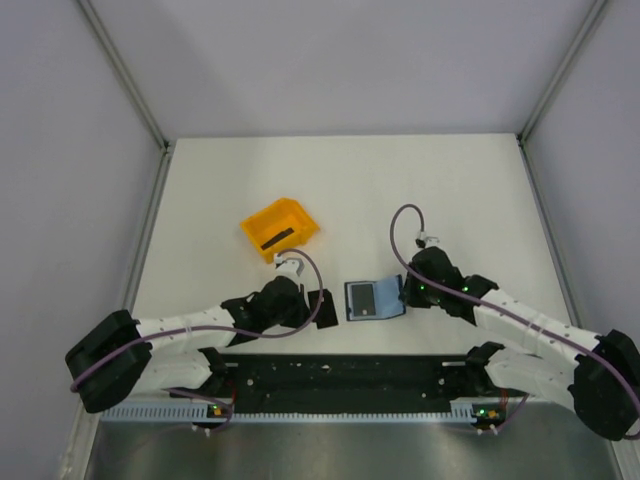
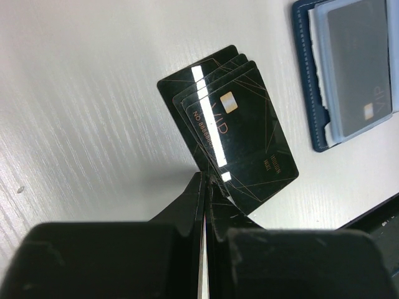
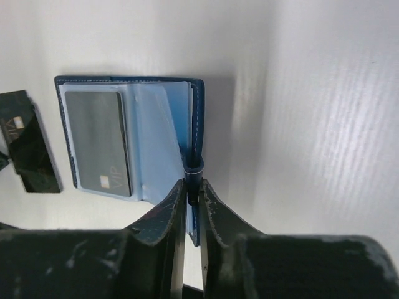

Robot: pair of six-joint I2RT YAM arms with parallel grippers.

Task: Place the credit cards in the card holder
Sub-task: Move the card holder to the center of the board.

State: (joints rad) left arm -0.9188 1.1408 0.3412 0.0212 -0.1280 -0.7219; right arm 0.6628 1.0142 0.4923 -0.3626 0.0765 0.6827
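Left wrist: left end effector (image 2: 204, 184) tight on fanned credit cards (image 2: 240, 134); right wrist: right end effector (image 3: 193, 189) on card holder (image 3: 156, 137) edge.

Glossy blk cards (image 2: 240, 134), stitched holder (image 3: 128, 140)

The cards (image 2: 240, 134) pinched in the left claw (image 2: 204, 179) read "VIP" and "NO 8888…" in gold. The card (image 3: 96, 140) inside the holder (image 3: 163, 118), gripped by the right claw (image 3: 193, 185), reads "VIP".
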